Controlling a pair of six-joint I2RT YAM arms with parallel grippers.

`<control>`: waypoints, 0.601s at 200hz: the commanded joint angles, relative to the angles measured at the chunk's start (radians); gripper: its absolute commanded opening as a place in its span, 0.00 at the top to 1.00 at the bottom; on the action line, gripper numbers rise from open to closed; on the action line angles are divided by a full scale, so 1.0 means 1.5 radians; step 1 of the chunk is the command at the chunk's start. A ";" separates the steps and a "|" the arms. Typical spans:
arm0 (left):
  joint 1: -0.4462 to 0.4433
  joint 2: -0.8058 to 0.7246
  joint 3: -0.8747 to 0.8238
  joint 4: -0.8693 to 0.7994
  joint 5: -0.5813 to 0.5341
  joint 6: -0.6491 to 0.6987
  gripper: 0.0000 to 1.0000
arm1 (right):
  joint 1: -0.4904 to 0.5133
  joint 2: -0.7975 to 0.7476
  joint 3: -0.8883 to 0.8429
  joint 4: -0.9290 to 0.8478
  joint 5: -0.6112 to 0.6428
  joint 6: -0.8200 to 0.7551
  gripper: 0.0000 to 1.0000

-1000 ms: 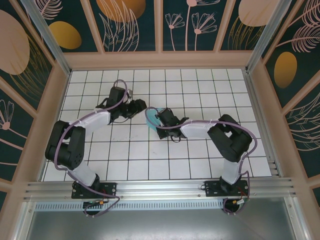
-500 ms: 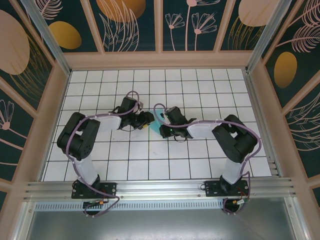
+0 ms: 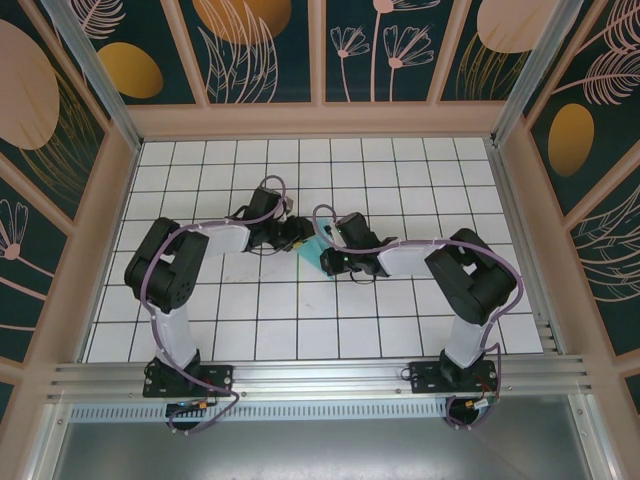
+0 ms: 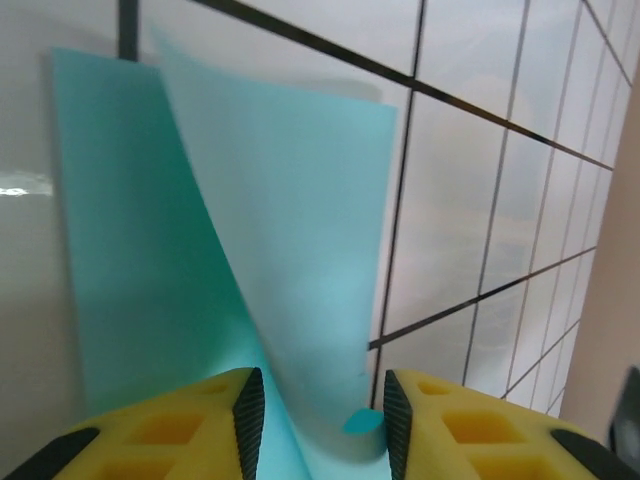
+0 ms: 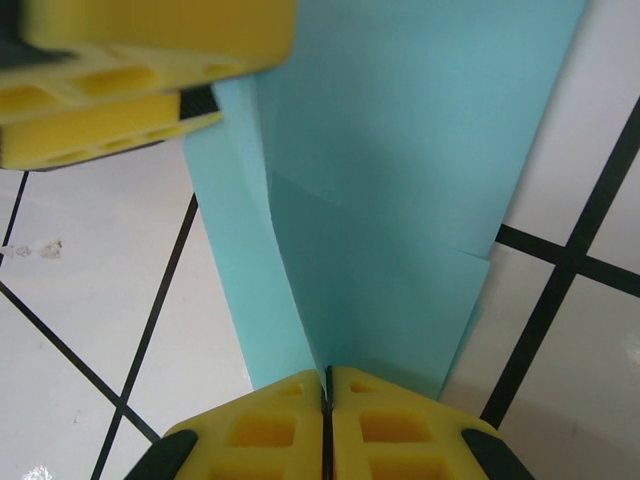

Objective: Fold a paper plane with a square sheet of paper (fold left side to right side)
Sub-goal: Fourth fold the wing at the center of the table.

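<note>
The turquoise sheet of paper (image 3: pixel 311 246) lies folded in layers at the table's middle, between both grippers. My right gripper (image 3: pixel 326 254) is shut on its near edge, and in the right wrist view its pads (image 5: pixel 325 385) pinch a raised crease of the paper (image 5: pixel 400 170). My left gripper (image 3: pixel 297 240) comes in from the left. In the left wrist view its jaws (image 4: pixel 316 400) stand apart, open, around an upright flap of the paper (image 4: pixel 290 220), which curls against the right pad. The left gripper's yellow fingers (image 5: pixel 120 70) hang over the sheet's left corner.
White grid-tiled table (image 3: pixel 300 320) inside a walled booth. Wooden-framed patterned walls (image 3: pixel 320 60) close in the back and sides. An aluminium rail (image 3: pixel 320 378) runs along the near edge by the arm bases.
My left arm has reached right to the paper and its jaws have narrowed around the raised flap. The right gripper stayed shut and hardly shifted.
</note>
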 commanded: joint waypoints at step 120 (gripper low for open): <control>-0.005 -0.086 0.001 -0.038 -0.046 0.020 0.45 | -0.017 0.001 -0.005 0.014 -0.038 0.018 0.91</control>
